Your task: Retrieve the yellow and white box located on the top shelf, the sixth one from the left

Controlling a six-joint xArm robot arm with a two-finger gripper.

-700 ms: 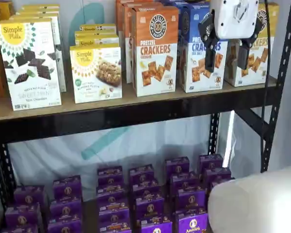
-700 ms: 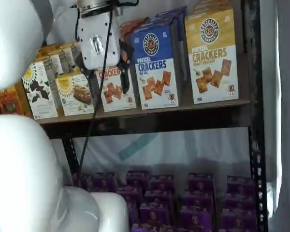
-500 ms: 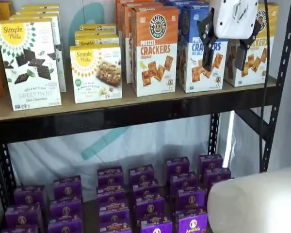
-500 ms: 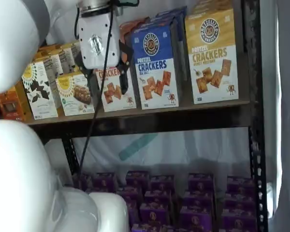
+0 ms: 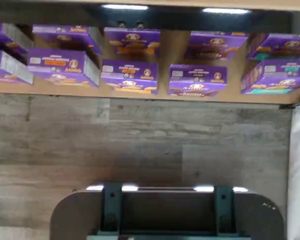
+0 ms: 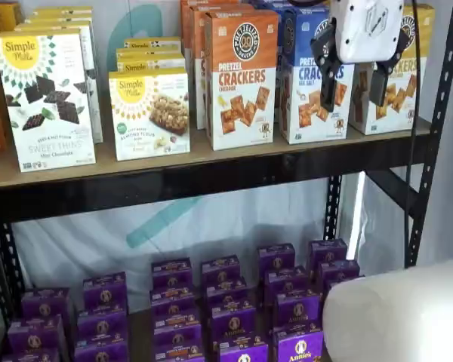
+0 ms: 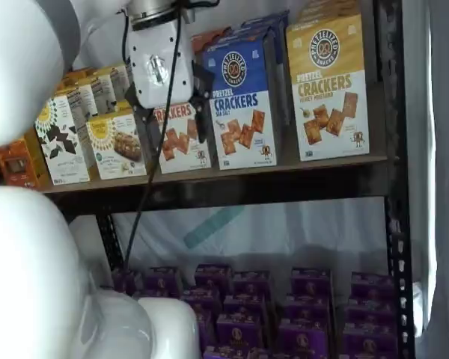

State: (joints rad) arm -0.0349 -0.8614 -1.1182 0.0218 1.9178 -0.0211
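While the fingers (image 6: 354,84) stay apart (gripping nothing), they have edged right toward the yellow box (image 6: 399,75).

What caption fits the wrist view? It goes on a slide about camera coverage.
Wrist camera looking down past its dark mount at wood-look flooring and rows of purple boxes.

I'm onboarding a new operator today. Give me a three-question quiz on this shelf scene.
1. True or false: the end effector is shut on a box.
2. Which colour is the Pretzelized Crackers box at the top shelf's right end? A) blue B) yellow and white C) purple
3. Fill in: the lower-shelf boxes are ____ in colour.

Key: 1 false, its fingers hang open in front of the boxes; 2 B; 3 purple.
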